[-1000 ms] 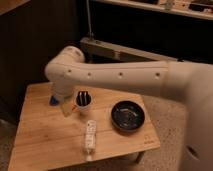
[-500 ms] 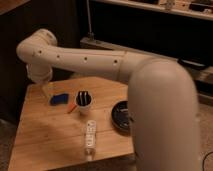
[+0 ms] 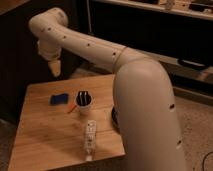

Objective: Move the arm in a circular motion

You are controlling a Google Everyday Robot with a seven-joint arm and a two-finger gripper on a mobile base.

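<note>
My thick cream-white arm [image 3: 100, 47] with small dark dots reaches from the lower right up and across to the upper left. Its elbow bulk [image 3: 150, 110] fills the right foreground. The tapered yellowish tip, my gripper [image 3: 54, 68], hangs down above the far left edge of the wooden table [image 3: 45, 135]. It touches nothing and holds nothing.
On the table lie a blue sponge-like block [image 3: 59, 99], a white cup [image 3: 83, 103] with dark utensils and an orange stick beside it, and a white bottle [image 3: 89, 136] lying flat. A dark bowl is mostly hidden behind the arm. Dark shelving stands behind.
The arm has swung up and back toward the far left. The tip has risen off the table area to its far edge, and the elbow now covers more of the right side.
</note>
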